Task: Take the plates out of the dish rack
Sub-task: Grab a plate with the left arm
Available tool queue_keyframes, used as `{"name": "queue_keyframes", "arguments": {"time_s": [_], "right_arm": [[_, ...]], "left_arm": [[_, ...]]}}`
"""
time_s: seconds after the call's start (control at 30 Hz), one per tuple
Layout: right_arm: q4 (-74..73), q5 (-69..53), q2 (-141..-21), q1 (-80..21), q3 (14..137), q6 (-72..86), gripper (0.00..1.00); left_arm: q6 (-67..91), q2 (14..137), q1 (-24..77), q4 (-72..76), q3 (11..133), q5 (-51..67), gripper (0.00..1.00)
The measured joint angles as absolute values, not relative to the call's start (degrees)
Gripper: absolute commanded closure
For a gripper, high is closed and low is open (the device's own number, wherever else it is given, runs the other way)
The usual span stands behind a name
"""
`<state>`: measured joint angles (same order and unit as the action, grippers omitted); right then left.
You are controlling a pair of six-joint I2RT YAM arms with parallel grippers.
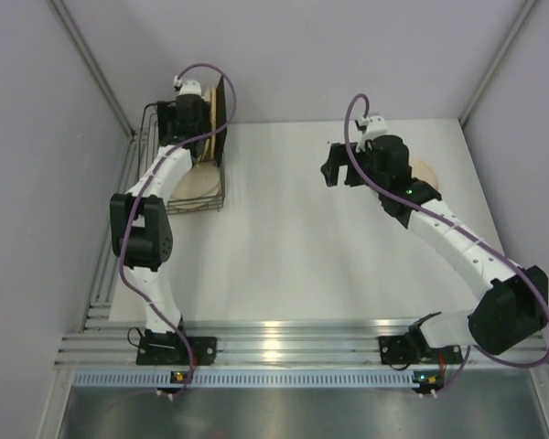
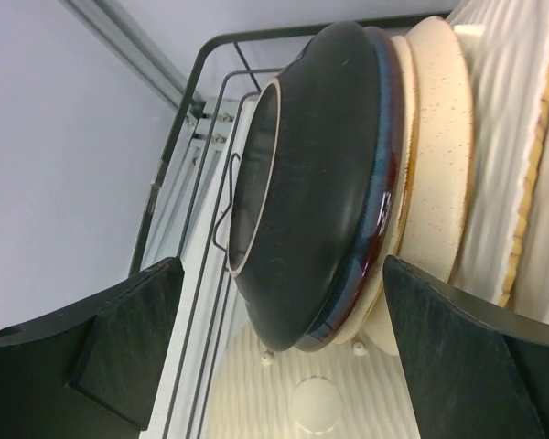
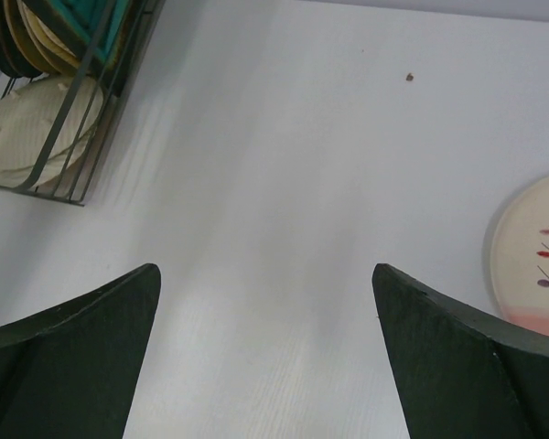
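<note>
The dark wire dish rack [image 1: 185, 187] stands at the table's far left. In the left wrist view a dark glazed plate with a blue and brown rim [image 2: 320, 183] stands on edge in the rack [image 2: 194, 119]. Behind it stand a cream speckled plate [image 2: 439, 137] and a ribbed cream plate [image 2: 508, 155]. My left gripper [image 2: 284, 338] is open above the rack [image 1: 190, 114], its fingers either side of the dark plate's edge without touching it. My right gripper [image 1: 341, 171] is open and empty over the bare table [image 3: 265, 311]. A cream patterned plate [image 3: 535, 256] lies on the table to its right.
A ribbed cream plate [image 2: 284, 384] lies flat in the rack's bottom, also seen in the right wrist view [image 3: 37, 128] under a teal plate [image 3: 96, 18]. Grey walls close the table at the back and both sides. The patterned plate [image 1: 428, 172] lies partly under the right arm.
</note>
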<state>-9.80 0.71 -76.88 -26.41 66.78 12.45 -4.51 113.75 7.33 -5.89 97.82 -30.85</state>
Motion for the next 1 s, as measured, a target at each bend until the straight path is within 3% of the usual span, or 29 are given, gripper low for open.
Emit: {"name": "queue_keyframes", "arguments": {"time_s": [0.3,0.7,0.87,1.0], "right_arm": [[-10.9,-1.4,-79.4,-26.4,66.5,12.6,0.0],[-12.2,-1.7,-80.0,-26.5,66.8,12.6,0.0],[-12.3,-1.5,-80.0,-26.5,66.8,12.6,0.0],[-12.5,-1.3,-80.0,-26.5,66.8,12.6,0.0]], "left_arm": [[-14.4,113.7,8.8,0.9,100.0,-28.0,0.01],[-21.1,114.9,6.0,2.0,117.5,-29.1,0.01],[-19.7,113.8,4.1,1.0,114.3,-28.8,0.01],[-17.9,107.8,2.0,0.9,102.7,-26.7,0.01]]}}
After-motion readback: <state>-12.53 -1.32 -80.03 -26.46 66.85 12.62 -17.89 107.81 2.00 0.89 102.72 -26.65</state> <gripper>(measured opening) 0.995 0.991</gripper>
